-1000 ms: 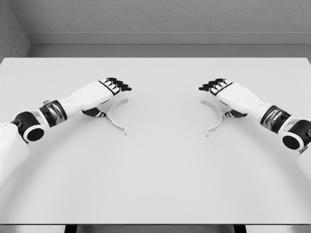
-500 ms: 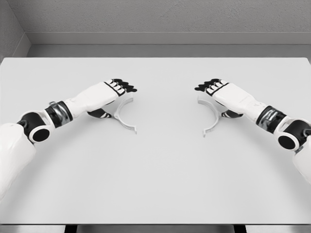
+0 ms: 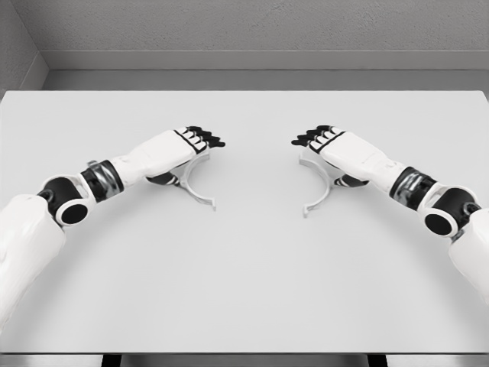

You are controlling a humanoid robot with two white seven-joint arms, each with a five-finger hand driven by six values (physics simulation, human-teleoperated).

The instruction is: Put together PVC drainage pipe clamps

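Two pale half-round PVC clamp halves sit just above the white table (image 3: pixel 244 283). My left hand (image 3: pixel 191 153) is shut on the left clamp half (image 3: pixel 197 196), whose arc opens toward the middle. My right hand (image 3: pixel 322 149) is shut on the right clamp half (image 3: pixel 319 200), a mirror of the other. The black fingertips (image 3: pixel 208 139) of the left hand curl over the top of its piece, and the thumb lies underneath. A wide gap in the table's middle separates the two halves.
The table runs to a grey back wall (image 3: pixel 244 30) with a ledge along its far edge. Both forearms lie low over the table, coming in from the left and right sides.
Both hands have moved inward toward the table's middle, each carrying its clamp half. The gap between the two halves has narrowed.
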